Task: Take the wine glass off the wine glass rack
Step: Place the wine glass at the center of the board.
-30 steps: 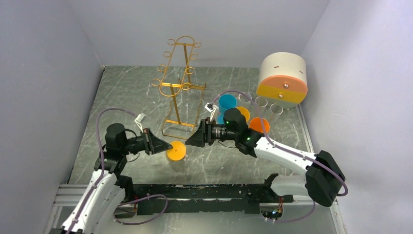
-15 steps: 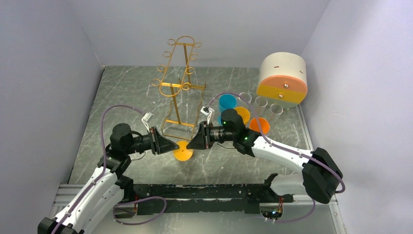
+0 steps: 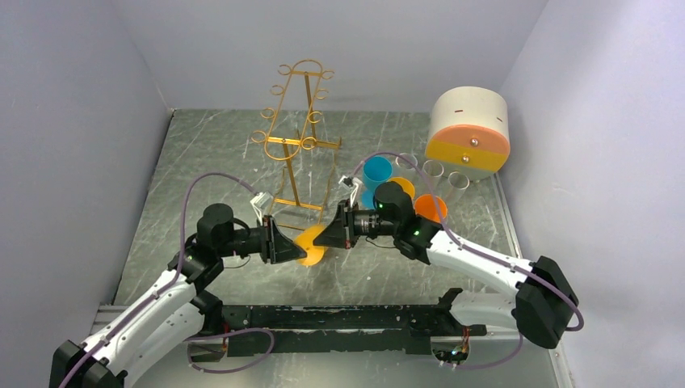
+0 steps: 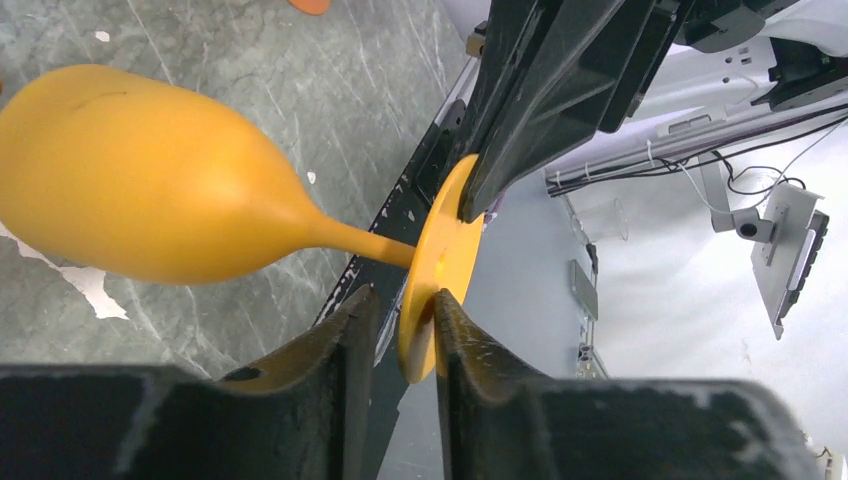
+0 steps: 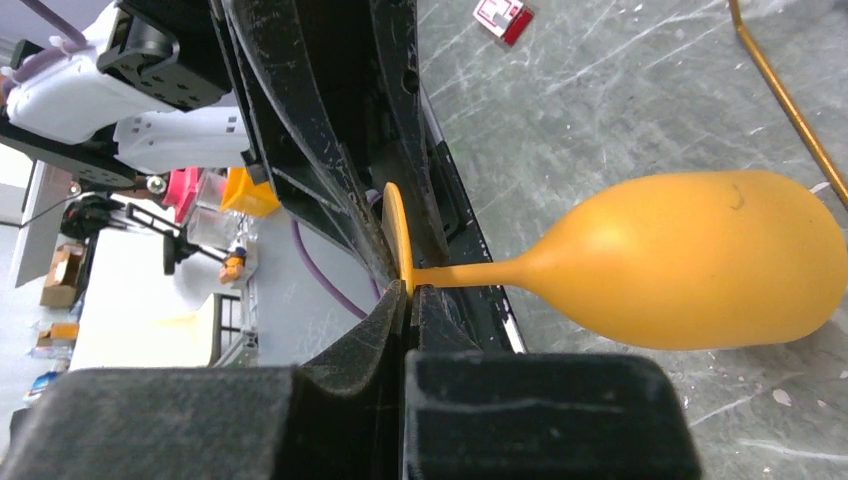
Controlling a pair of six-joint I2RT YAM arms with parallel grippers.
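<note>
Orange wine glass (image 3: 310,245) off the wine glass rack (image 3: 296,137), held above table (image 3: 210,153) betw. both arms, just in front of rack base. Long axis tilted; bowl down, foot up. Right gripper (image 3: 329,235) jaws clamped on foot rim. Left gripper (image 3: 296,250) jaws straddle foot, slightly parted; contact unclear. Stem hidden in top view. Colored cups (image 3: 376,170) and round drawer box (image 3: 469,132) right, apart.

Both grippers crowd the wine glass (image 3: 309,245), the wine glass rack (image 3: 297,145) just behind (open table leftward).
</note>
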